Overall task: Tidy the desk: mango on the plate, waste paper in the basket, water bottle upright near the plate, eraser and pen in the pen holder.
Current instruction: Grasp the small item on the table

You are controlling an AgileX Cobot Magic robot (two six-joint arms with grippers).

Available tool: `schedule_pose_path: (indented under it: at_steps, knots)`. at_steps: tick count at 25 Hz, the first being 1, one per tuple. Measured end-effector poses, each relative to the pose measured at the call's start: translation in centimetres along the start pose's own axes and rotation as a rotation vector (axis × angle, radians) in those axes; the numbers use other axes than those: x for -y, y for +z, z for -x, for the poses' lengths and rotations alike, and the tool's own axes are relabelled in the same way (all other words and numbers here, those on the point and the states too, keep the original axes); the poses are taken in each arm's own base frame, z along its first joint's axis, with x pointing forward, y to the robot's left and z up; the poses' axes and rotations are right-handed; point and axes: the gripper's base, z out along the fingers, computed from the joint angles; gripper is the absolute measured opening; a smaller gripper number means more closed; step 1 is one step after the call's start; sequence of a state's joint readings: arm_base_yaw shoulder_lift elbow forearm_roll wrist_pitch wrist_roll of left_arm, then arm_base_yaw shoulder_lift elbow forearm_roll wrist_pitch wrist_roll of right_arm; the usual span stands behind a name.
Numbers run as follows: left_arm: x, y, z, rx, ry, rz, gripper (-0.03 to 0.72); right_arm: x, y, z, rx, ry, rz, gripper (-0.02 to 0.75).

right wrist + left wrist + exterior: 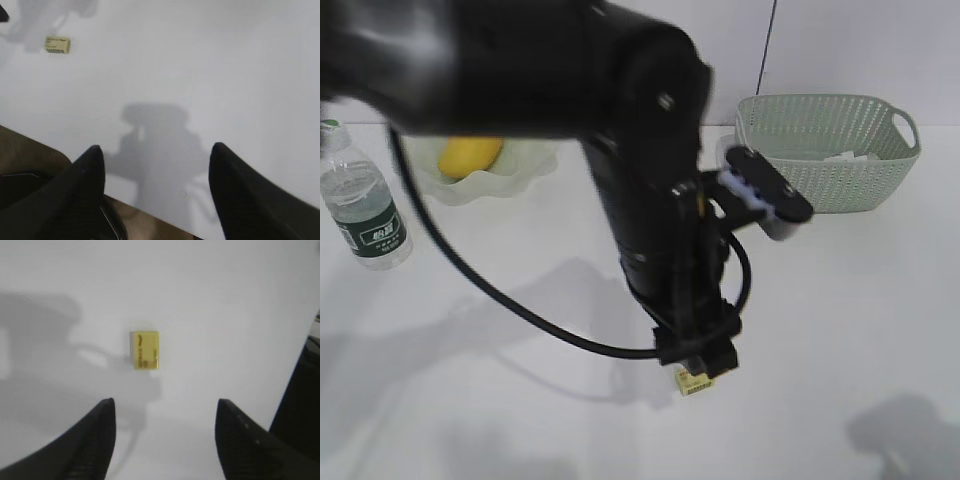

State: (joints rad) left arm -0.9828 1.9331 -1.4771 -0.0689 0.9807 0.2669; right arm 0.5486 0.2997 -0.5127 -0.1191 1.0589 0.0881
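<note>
- Nearest the exterior camera is the left arm, a big dark blurred shape; its left gripper (162, 440) hangs low over the eraser (145, 349), jaws apart and holding nothing.
- One eraser, a small yellow block, lies flat on the desk (860, 330), not yet picked up; I judge it is the step in hand.
- One mango (470, 156) already sits on the plate (525, 170), so that part looks done.
- One water bottle (362, 200) stands upright just beside the plate; this also looks done.
- One basket (830, 150) stands at the far right; something white shows inside, probably the waste paper, but I cannot tell surely.
- Pen and pen holder are not visible in any view, so their state is unknown.
- Right gripper (155, 195) hovers over bare desk near the edge, jaws apart, empty.
</note>
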Motion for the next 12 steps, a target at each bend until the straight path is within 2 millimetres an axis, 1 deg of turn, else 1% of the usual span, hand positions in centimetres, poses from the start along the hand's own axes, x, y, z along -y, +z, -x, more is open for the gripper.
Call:
schedule_pose_path:
  at_steps: [2, 6, 12]
  knots:
    - [-0.1, 1.3, 0.5, -0.018, -0.001, -0.003, 0.477, 0.0, 0.0, 0.0, 0.0, 0.001, 0.0, 0.519]
    - [-0.3, 3.7, 0.7, -0.036, -0.013, -0.004, 0.477, 0.0, 0.0, 0.0, 0.0, 0.001, 0.0, 0.519]
    - [-0.6, 5.5, 1.3, 0.012, -0.051, 0.011, 0.477, 0.0, 0.0, 0.0, 0.001, 0.001, 0.0, 0.517]
